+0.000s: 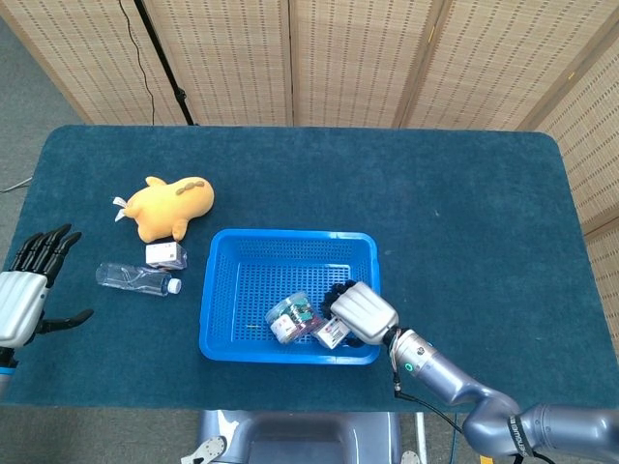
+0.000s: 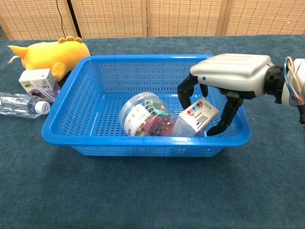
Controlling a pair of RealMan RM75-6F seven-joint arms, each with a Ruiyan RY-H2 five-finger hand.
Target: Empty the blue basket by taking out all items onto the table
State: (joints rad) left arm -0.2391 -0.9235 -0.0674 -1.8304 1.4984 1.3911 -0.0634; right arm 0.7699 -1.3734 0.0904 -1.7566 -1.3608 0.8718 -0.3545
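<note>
The blue basket sits at the table's near middle. Inside it lie a clear jar of colourful clips and a small white carton, tilted. My right hand reaches down into the basket's right side, its fingers curled on the carton's left and its thumb on the right, gripping it. At the table's left edge my left hand holds nothing, its fingers spread; the chest view does not show it.
Left of the basket on the table lie a yellow plush toy, a small box and a clear plastic bottle. Folding screens stand behind the table.
</note>
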